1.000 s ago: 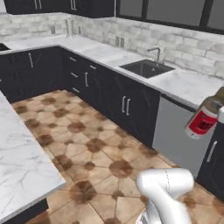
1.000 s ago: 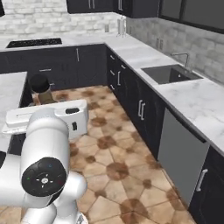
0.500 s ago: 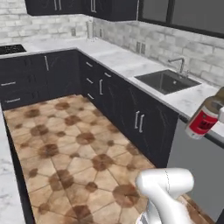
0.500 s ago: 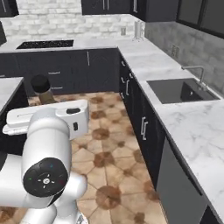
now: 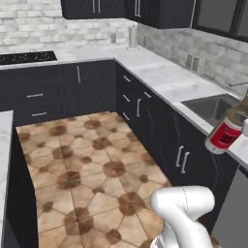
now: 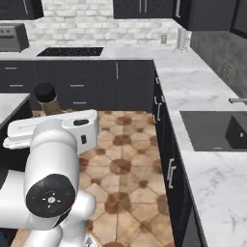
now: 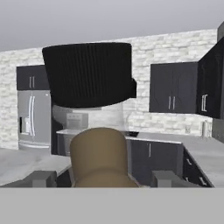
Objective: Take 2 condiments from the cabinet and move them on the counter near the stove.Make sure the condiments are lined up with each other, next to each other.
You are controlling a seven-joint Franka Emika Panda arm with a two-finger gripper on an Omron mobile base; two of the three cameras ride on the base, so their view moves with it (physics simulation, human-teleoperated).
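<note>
Amber-brown bottle (image 5: 226, 130) with a black cap (image 7: 89, 74) and red label sits pinched in the claw (image 7: 99, 177), held up in the air beside the bench (image 5: 164, 75). Far off, the stove (image 6: 70, 51) lies flat in the bench. Brown tile floor (image 5: 82, 169) is wide open.

Black-and-marble kitchen with a patterned tile floor

Brown and tan tile floor (image 5: 92, 179) runs between black base cabinets (image 5: 145, 111) topped by an L-shaped marble worktop (image 6: 193, 87); a sink (image 6: 217, 130) is sunk into it, grey-white brick wall (image 6: 77, 19) rises behind, dark upper cabinets (image 7: 177, 87) hang above, and a steel fridge (image 7: 33, 118) stands far off.
</note>
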